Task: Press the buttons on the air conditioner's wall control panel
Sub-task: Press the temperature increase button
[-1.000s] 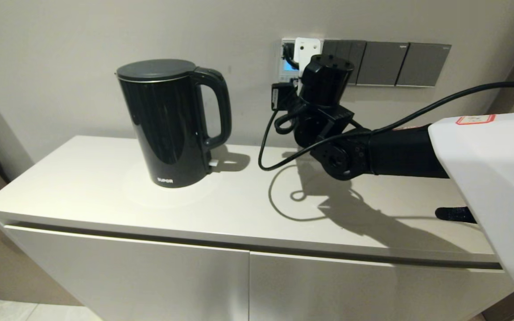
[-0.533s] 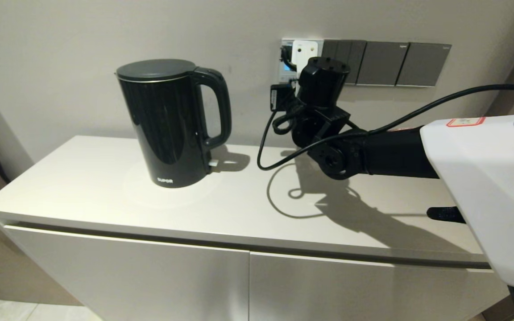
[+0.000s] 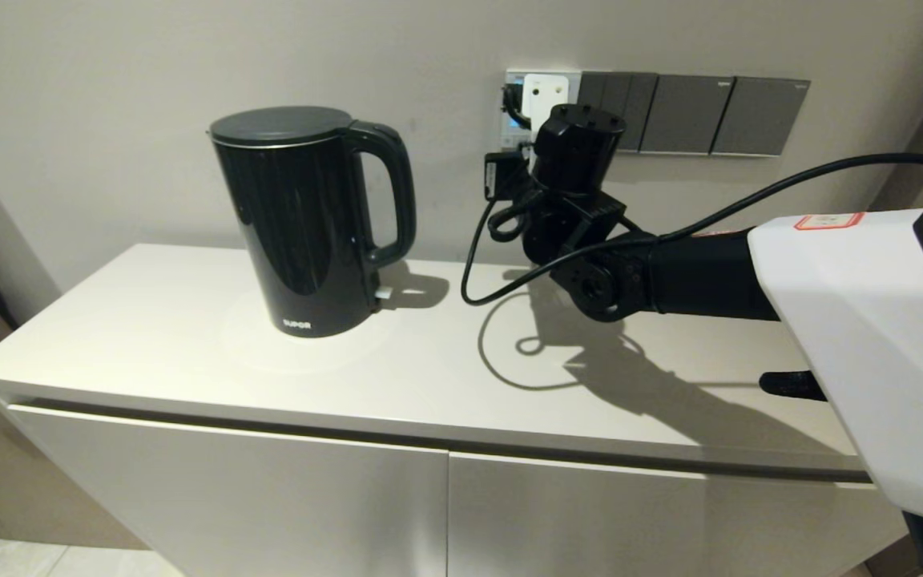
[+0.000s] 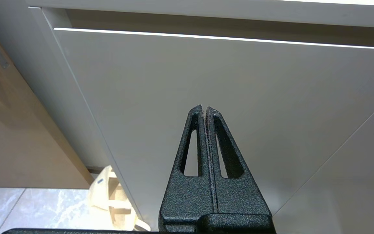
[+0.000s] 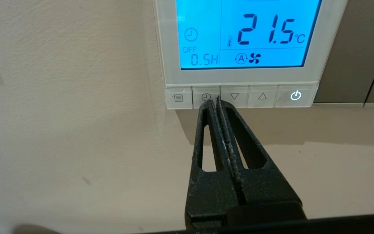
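two arms on this rig, only one at work. head view: right arm reaches fwd over a smooth matte white cabinet top to the beige wall, its black wrist housing blocking most of the wall control panel; just a sliver of white plastic frame and blue screen shows left of the wrist. right gripper is hidden behind the wrist here. dark grey switch plates, flat and rectangular, run in a row to the right of the panel. a glossy black kettle w/ a matte lid and loop handle stands on the cabinet, well left of the arm. a black cable loops down from the wrist.

left wrist view: left gripper hangs low in front of the flat white cabinet door, rough-textured black triangular fingers pressed together, holding nothing. pale marbled floor tile at the corner.

right wrist view: right gripper has its grainy black fingers together, tips at the lower edge of the panel, on the clock button near its boundary w/ the down-arrow button; can't tell contact for sure. the buttons form a row of small pale translucent rectangles under the lit blue lcd screen, which reads 21.5 °c, off 0.5h, fan icon. power button glows white at the row's far end. wall paint looks slightly stippled.
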### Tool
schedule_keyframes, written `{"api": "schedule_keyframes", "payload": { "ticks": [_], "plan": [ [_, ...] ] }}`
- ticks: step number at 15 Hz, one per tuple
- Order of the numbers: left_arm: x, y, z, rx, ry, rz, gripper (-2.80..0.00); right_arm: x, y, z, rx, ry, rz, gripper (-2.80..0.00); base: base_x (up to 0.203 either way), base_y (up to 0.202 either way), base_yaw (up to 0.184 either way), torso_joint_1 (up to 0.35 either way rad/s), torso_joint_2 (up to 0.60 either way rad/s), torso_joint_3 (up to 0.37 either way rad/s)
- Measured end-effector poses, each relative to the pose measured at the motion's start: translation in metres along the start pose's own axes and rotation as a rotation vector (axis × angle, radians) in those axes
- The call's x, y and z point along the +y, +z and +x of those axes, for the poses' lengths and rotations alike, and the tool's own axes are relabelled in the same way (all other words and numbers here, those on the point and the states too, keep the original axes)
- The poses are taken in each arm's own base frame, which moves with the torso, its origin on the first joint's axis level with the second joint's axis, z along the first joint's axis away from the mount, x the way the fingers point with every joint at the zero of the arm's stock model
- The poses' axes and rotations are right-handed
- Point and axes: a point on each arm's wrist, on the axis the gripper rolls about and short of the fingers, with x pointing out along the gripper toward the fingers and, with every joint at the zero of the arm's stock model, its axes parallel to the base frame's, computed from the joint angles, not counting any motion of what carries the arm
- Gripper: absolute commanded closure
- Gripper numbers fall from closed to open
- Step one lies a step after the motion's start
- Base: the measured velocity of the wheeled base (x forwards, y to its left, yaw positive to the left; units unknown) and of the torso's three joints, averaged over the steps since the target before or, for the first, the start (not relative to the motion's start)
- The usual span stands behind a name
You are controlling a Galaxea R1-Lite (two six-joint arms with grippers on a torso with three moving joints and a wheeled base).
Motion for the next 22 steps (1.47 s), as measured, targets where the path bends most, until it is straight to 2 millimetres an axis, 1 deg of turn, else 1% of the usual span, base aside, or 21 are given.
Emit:
{"api": "schedule_keyframes", "payload": {
  "ticks": [8,15,22],
  "plan": [
    [0.000,0.000,0.000,0.000,-0.001,0.000,0.00,-0.001,0.000,0.000,0.000,-0.004,0.000,0.00,0.000,0.000,0.000,0.000,0.00,0.000],
    [0.000,0.000,0.000,0.000,0.000,0.000,0.00,0.006,0.005,-0.011,0.006,0.019,0.005,0.00,0.000,0.000,0.000,0.000,0.00,0.000],
    [0.000,0.000,0.000,0.000,0.000,0.000,0.00,0.004,0.006,-0.010,0.006,0.015,0.003,0.00,0.000,0.000,0.000,0.000,0.00,0.000]
  ]
}}
